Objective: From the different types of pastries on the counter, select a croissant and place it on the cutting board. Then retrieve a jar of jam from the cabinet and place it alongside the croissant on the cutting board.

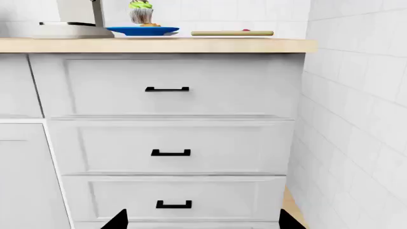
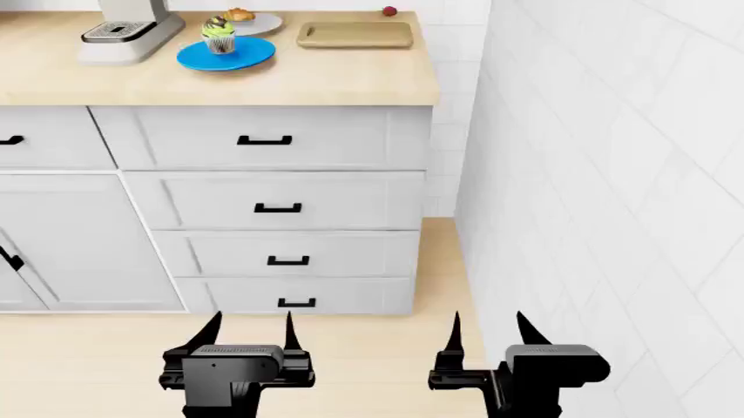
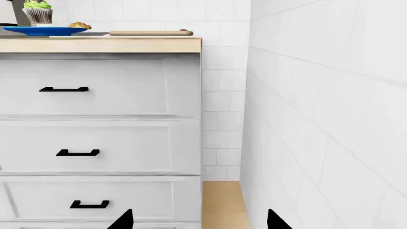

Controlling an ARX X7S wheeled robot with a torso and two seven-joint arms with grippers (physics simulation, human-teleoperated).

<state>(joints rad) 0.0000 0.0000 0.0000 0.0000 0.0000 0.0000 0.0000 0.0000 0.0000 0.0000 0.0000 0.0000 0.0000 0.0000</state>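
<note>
Our left gripper (image 2: 247,329) and right gripper (image 2: 486,329) both hang low before the drawers (image 2: 274,207) with fingers spread wide, nothing in either. Far beyond them on the counter (image 2: 233,83), we see the croissant (image 2: 240,14) on a grey plate (image 2: 264,23), behind the cupcake (image 2: 218,35) on its blue plate (image 2: 226,57). The board (image 2: 355,35) lies bare just right of the plates.

No text, label, brand or number can be read anywhere — not on the appliance (image 2: 125,28), the drawers (image 2: 265,138) or the cutting board (image 2: 355,35) — all are plain.
</note>
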